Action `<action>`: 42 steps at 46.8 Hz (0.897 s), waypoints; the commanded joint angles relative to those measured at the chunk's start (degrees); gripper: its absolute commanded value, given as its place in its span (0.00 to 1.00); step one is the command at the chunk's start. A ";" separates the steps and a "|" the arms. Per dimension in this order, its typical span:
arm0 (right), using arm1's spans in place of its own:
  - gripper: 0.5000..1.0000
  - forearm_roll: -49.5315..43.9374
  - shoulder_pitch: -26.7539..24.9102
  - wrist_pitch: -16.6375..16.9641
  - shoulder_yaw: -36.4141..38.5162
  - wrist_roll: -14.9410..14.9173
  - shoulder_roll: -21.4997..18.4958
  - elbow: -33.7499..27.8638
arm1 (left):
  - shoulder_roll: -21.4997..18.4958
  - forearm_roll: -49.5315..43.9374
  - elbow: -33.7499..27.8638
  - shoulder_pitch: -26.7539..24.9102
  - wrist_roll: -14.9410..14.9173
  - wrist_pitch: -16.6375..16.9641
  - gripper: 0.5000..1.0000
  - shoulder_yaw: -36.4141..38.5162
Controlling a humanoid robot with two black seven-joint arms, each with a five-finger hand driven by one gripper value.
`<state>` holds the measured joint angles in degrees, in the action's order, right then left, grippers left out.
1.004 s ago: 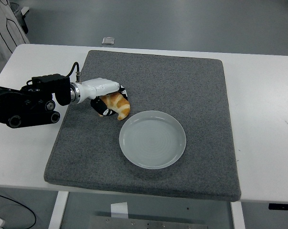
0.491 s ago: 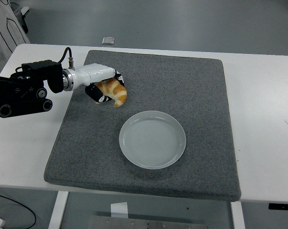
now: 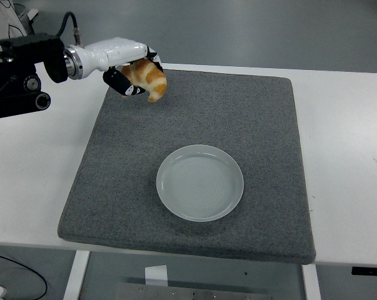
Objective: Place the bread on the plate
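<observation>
I have the bread in my left hand. The fingers are curled around it and hold it tight. I judge the picking up is done, but the bread is not on the plate yet. It hangs in the air over the far left corner of the gray mat, well apart from the plate. The bread is golden brown with pale stripes, curved like a little horn.

Bright even light, soft shadows (overhead source), sharp focus
</observation>
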<state>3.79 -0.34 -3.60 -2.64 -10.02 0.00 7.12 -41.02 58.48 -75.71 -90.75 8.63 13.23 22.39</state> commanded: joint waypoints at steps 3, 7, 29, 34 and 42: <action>0.86 -0.01 -0.02 0.00 0.00 0.00 0.00 0.00 | -1.07 -0.65 -0.05 -2.14 -0.10 -2.06 0.00 -1.39; 0.86 -0.01 -0.02 0.00 0.00 0.00 0.00 0.00 | -1.69 -1.79 -0.05 -3.29 -0.02 -4.79 0.00 -2.70; 0.86 -0.01 0.07 0.00 0.00 0.00 0.00 0.00 | -2.39 -5.13 0.12 -8.56 -0.02 -17.36 0.00 -7.63; 0.86 -0.01 -0.02 0.00 0.00 0.00 0.00 0.00 | -2.39 -5.57 0.21 -9.70 -0.10 -19.64 0.00 -8.59; 0.86 0.07 -0.02 0.00 0.00 0.00 0.00 0.00 | -1.87 -6.80 0.04 -10.85 -0.19 -22.55 0.00 -9.56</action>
<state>3.80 -0.35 -3.60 -2.64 -10.04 0.00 7.12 -43.19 52.14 -75.50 -101.39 8.42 -8.45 13.13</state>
